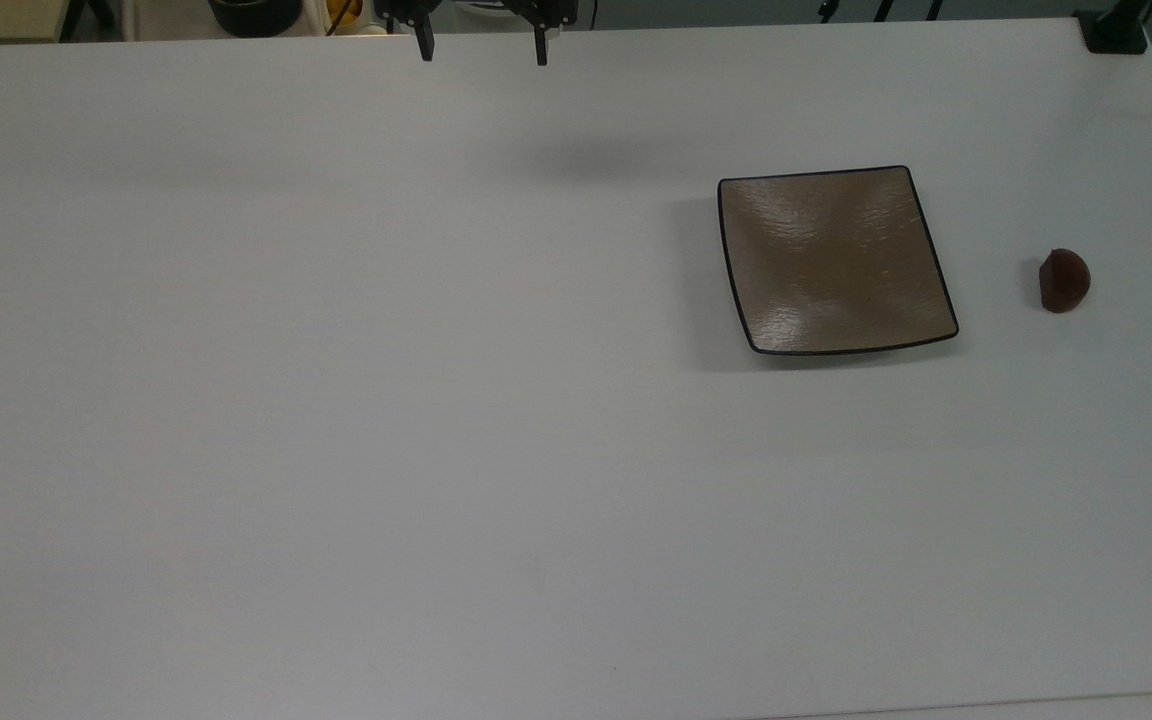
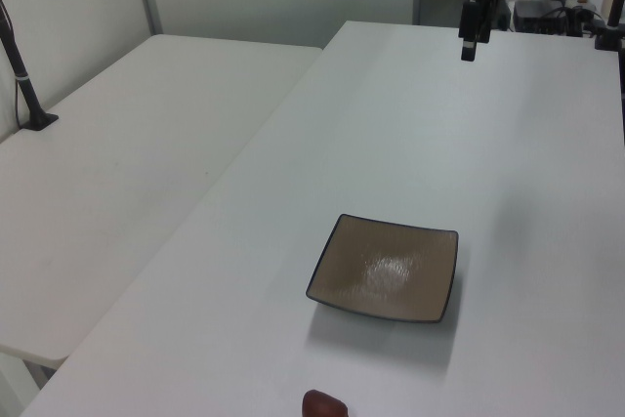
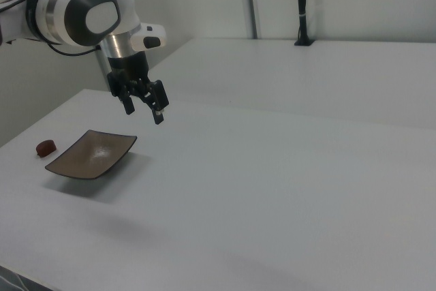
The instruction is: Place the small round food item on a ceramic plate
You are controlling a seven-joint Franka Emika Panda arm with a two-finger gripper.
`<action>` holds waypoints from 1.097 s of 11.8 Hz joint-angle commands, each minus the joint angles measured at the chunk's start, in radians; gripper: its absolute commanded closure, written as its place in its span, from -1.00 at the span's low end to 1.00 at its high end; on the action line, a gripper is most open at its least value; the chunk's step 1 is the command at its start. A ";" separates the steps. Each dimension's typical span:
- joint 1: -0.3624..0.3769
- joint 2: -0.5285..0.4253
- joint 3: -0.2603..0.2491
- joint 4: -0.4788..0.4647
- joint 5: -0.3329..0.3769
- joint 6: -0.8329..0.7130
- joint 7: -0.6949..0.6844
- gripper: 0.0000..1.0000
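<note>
On white bench (image 1: 336, 400): small round food item (image 1: 1064, 281) lies beside ceramic plate (image 1: 834, 260), off top view's right edge. Gripper (image 1: 483, 45) hovers well apart, spread wide, empty. Risk: rounded lump rolling from off-centre pinch.

Food item (image 1: 1064, 281) on the table (image 1: 336, 400), at the top view's right of the plate (image 1: 836, 260); apart

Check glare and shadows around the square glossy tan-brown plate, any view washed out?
Top view: broad sheen streaks across the square glossy tan-brown plate, soft shadow on the top view's left and lower edge, rim readable. Left view: small bright hotspot at the centre. Right view: faint highlight. The small dark reddish-brown lump is glare-free; the open black gripper casts a diffuse table shadow.
</note>
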 commanded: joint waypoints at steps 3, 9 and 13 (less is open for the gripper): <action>-0.005 0.008 0.001 -0.020 -0.001 -0.002 -0.018 -1.00; -0.006 0.009 0.001 -0.018 0.000 -0.002 -0.010 -1.00; 0.002 0.049 0.035 -0.015 0.041 0.088 0.066 -1.00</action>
